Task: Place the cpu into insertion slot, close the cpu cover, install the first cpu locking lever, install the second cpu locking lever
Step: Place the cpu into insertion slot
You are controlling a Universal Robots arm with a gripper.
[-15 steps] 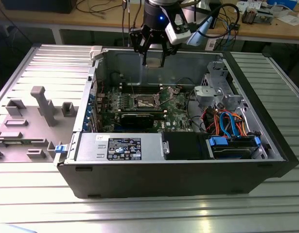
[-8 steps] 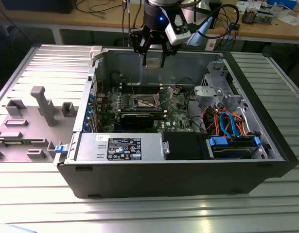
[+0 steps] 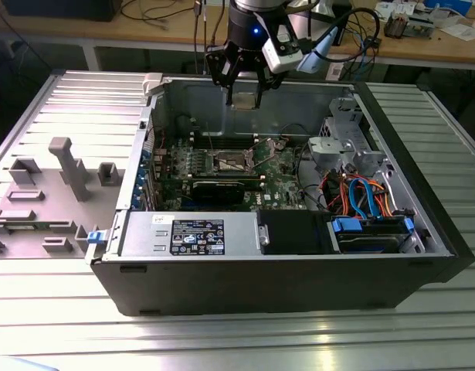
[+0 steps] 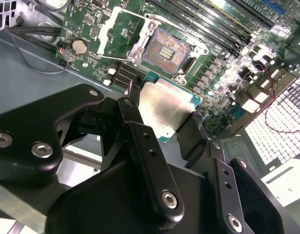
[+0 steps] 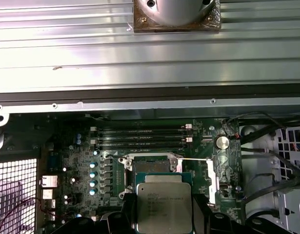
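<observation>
My gripper (image 3: 243,99) hangs above the open computer case, over the back of the green motherboard. It is shut on the cpu (image 4: 164,109), a flat square chip with a dull silver top, held by two opposite edges. In the first wrist view the cpu (image 5: 164,204) overlaps the near edge of the insertion slot (image 5: 150,165). The insertion slot (image 4: 167,51) lies bare, its contact field showing, and appears on the board in the exterior view (image 3: 231,161). The cpu cover (image 4: 121,27) is swung open to one side of the socket. A thin wire locking lever (image 5: 193,159) stands released.
Long black memory slots (image 5: 140,136) run behind the socket. A black graphics card (image 3: 218,189) lies in front of it, then the power supply (image 3: 191,232) and drive bays (image 3: 368,232). Case walls (image 3: 152,116) ring the board. A grey fixture (image 3: 67,166) stands on the exterior view's left.
</observation>
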